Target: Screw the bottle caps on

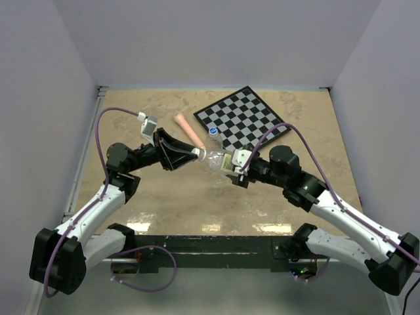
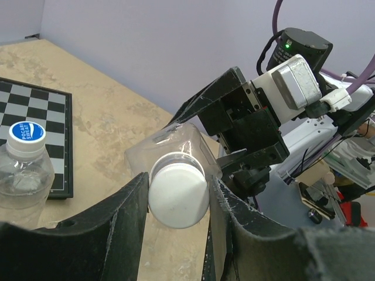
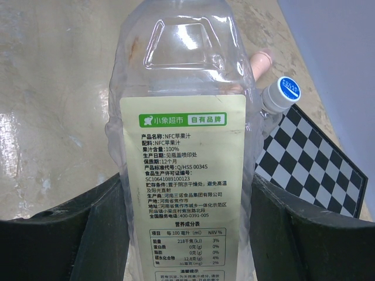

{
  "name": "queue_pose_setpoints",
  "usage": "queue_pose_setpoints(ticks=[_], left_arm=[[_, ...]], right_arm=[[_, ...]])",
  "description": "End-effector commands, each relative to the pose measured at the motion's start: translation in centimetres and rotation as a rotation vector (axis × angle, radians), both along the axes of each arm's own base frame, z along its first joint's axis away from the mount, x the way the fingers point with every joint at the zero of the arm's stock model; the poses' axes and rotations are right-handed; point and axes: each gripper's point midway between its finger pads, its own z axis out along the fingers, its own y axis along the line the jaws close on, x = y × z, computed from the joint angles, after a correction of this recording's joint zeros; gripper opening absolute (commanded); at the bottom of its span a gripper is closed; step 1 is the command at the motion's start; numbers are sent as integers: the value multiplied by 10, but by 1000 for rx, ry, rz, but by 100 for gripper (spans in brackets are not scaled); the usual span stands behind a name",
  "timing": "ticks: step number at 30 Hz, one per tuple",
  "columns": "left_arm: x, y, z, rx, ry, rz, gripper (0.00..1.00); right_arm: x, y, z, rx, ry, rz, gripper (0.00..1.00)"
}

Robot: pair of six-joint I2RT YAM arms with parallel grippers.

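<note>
My right gripper [image 1: 231, 164] is shut on the large clear bottle [image 3: 181, 88], gripping its yellowish label [image 3: 183, 193], and holds it level above the table toward the left arm; the bottle shows in the top view [image 1: 215, 159]. My left gripper [image 1: 197, 154] is shut on the white cap [image 2: 178, 196], which sits on that bottle's neck. The tiny bottle [image 2: 20, 175] stands upright with the blue cap [image 2: 27, 133] on it at the chessboard's near corner; it also shows in the top view [image 1: 214, 134] and in the right wrist view [image 3: 281, 92].
A black-and-white chessboard [image 1: 244, 118] lies at the back right of the table. A pink tapered stick [image 1: 188, 130] lies to its left, behind the grippers. Grey walls close in the table on three sides.
</note>
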Motion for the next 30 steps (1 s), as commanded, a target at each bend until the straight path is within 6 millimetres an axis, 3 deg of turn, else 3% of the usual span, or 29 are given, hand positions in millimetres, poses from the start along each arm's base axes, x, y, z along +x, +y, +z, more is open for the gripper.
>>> queue_pose_setpoints(ticks=[1,25,30], left_arm=[[0,-7,18,1,-67,-13,5],[5,-21,4,93,-32,-3,4],[2,-26,3,71,6,15,0]], right_arm=[[-2,8,21,61,-73,39,0],[0,7,31,113,-92,4,0],[5,3,36,141,-104,-38,0]])
